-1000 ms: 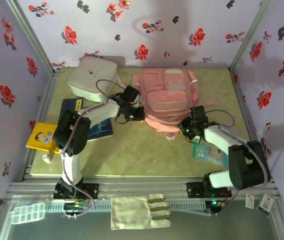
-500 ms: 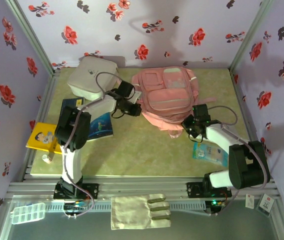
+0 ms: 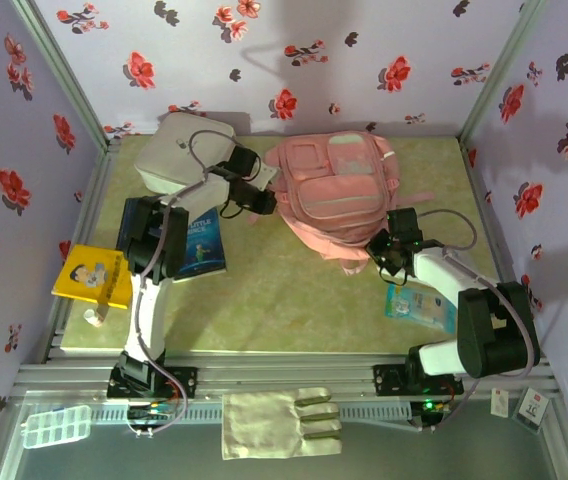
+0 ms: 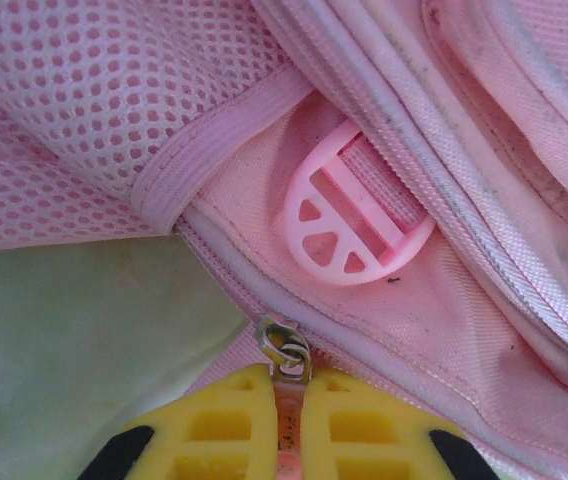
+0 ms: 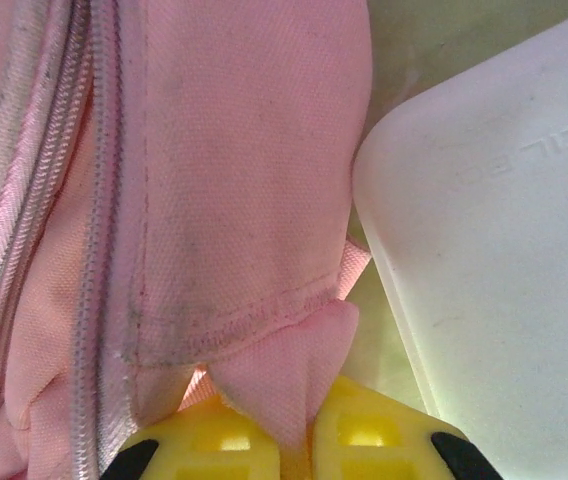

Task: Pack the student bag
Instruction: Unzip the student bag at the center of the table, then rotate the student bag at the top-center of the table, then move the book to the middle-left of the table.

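- Left gripper (image 3: 259,206), clamped on the student bag (image 3: 336,195): fabric may slip free under tension.
- Right gripper (image 3: 379,259), clamped likewise: uneven pull could drag the bag.

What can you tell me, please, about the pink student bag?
The student bag is a soft pink fabric backpack with mesh panels, pale trim, zipped pockets and a plastic buckle. It lies flat at the far side of the table. The left claw pinches its zipper pull; the right claw pinches a fabric corner.
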`<state>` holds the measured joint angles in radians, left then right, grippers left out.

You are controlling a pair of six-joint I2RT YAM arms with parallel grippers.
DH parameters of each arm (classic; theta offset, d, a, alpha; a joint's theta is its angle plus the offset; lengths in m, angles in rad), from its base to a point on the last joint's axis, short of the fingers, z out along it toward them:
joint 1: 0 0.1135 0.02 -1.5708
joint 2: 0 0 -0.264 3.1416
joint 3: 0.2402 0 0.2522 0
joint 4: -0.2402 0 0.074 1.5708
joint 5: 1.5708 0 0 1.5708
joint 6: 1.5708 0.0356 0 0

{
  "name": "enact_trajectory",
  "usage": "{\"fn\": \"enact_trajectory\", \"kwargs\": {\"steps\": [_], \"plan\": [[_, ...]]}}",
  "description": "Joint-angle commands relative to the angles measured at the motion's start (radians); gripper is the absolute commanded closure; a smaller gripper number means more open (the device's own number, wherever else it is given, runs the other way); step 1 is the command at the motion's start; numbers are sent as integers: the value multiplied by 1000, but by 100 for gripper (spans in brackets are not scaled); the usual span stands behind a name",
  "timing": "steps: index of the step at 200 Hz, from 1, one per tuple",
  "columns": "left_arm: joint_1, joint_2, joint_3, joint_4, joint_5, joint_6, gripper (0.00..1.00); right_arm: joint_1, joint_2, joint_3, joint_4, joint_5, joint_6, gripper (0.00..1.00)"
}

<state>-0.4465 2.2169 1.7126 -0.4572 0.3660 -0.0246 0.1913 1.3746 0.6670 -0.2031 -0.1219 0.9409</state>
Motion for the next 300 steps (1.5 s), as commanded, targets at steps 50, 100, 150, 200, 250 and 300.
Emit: {"fn": "enact_trajectory", "kwargs": {"steps": [50,100,150,200,250,300], "plan": [[58,-13,91,16,-118,-116,80,-26,-6,-16,103,-76,-38,93],[57,-221,-13,0,-177,-153,52,71,77,76,159,-139,-9,88],[58,-533,-276,30,-362,-273,31,109,91,149,47,-12,-21,49],[61,-824,-606,86,-554,-372,5,125,-18,228,-125,213,-136,20],[98,-930,-861,169,-572,-531,0,155,34,322,-95,129,-234,19],[104,-815,-907,215,-528,-578,0,214,247,454,-93,22,-270,20]]}}
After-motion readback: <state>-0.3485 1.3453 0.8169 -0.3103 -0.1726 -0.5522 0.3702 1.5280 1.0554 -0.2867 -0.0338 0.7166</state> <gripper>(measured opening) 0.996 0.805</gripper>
